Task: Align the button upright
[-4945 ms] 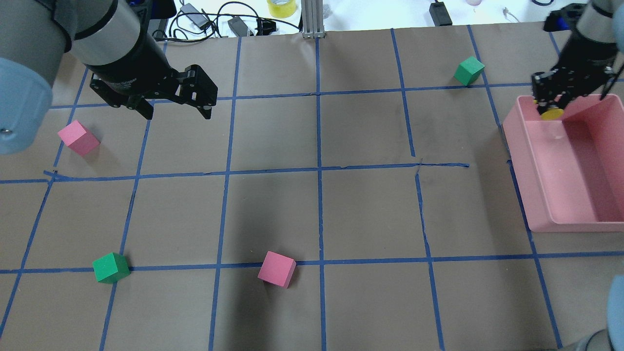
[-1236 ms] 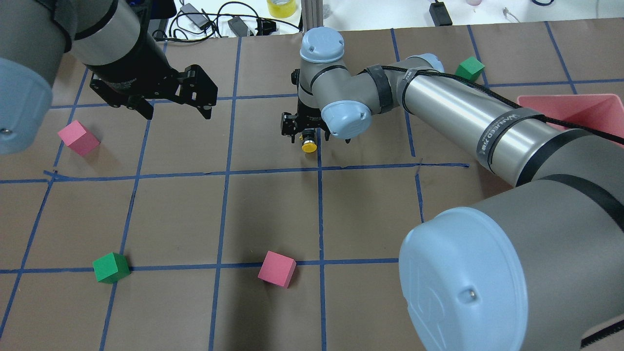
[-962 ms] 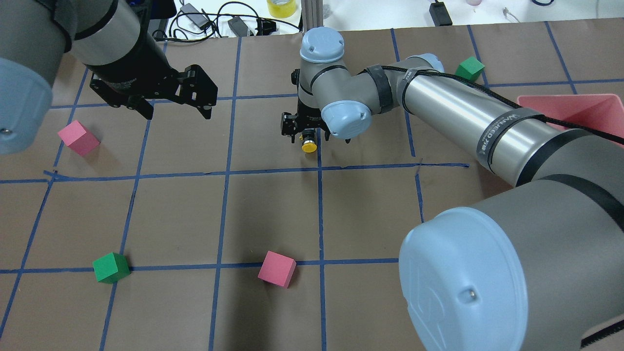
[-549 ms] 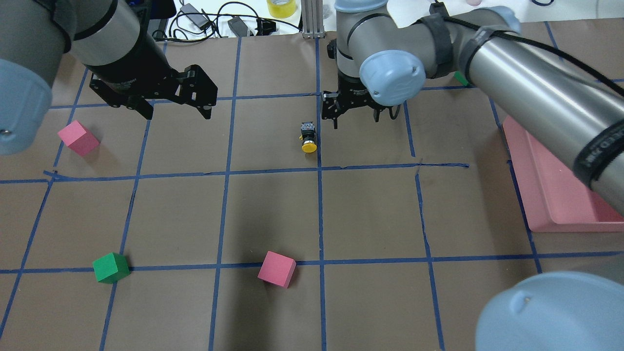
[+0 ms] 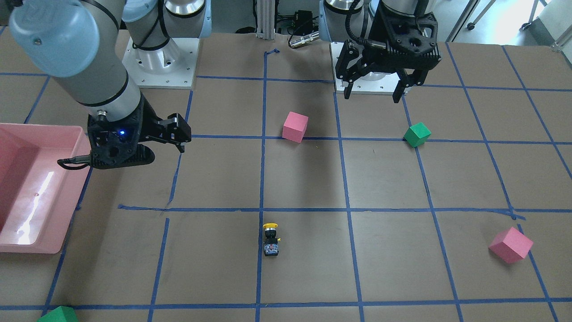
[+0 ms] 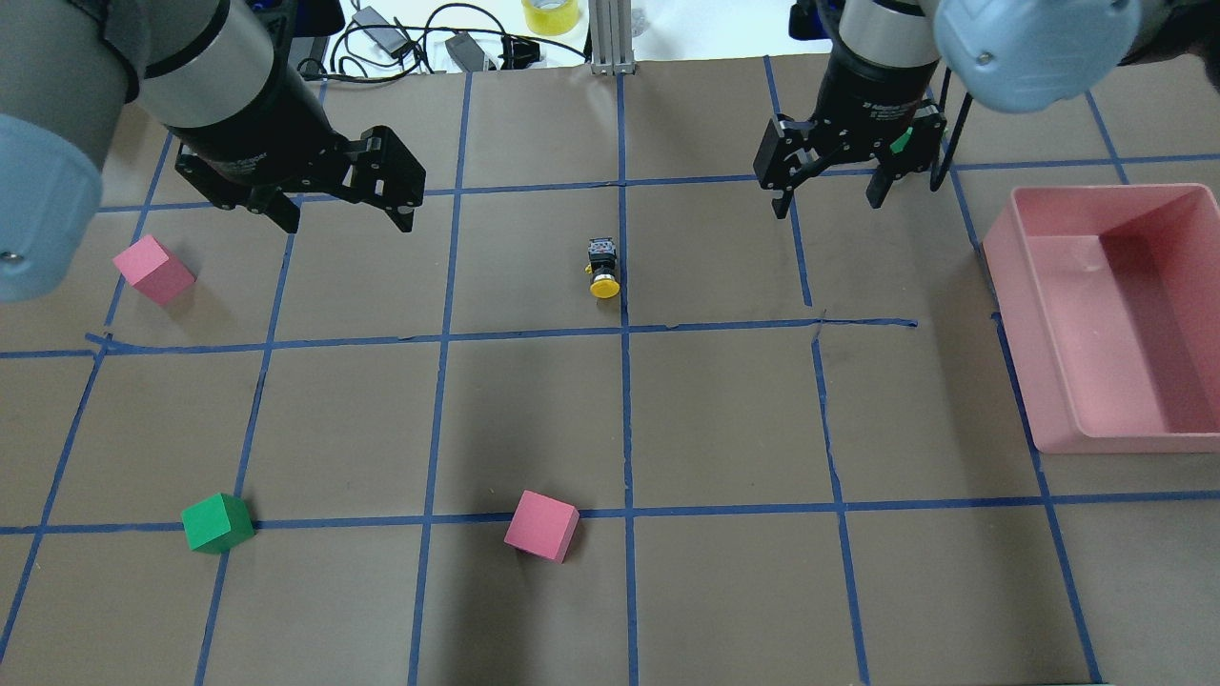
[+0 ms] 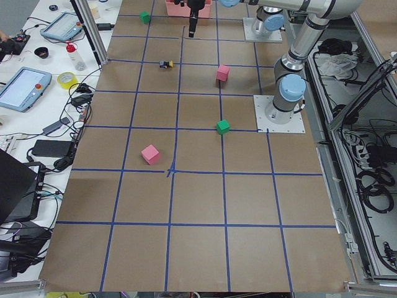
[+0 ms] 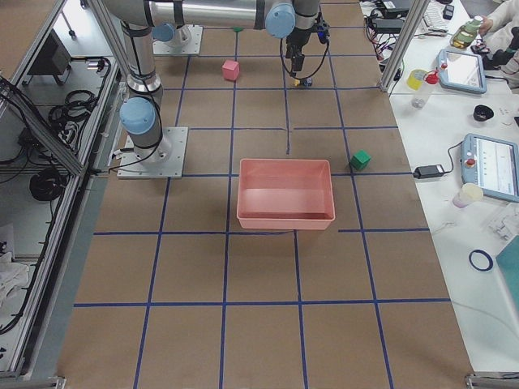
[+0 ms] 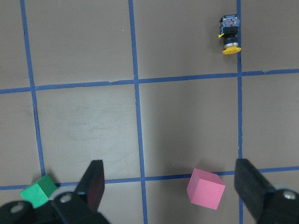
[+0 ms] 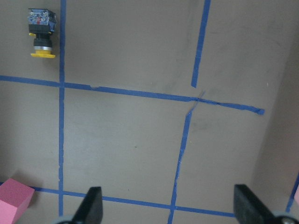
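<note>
2 hovering spread-jawed, left gripper [image 6: 349, 224], right gripper [image 6: 827, 205], button [image 6: 602, 269] lying sideways

1. Left gripper [image 6: 348, 219] is held up in the air, pointed down — jaws spread wide, nothing gripped.
2. Right gripper [image 6: 827, 204] is held aloft too, jaws parted, empty as well.

Brown papered table [image 6: 724, 419] with blue tape grid [image 6: 624, 331], white benches [image 8: 454, 105] alongside

Even bright light, soft shadows on table [image 6: 534, 400], glare in pink bin [image 5: 27, 210]
</note>
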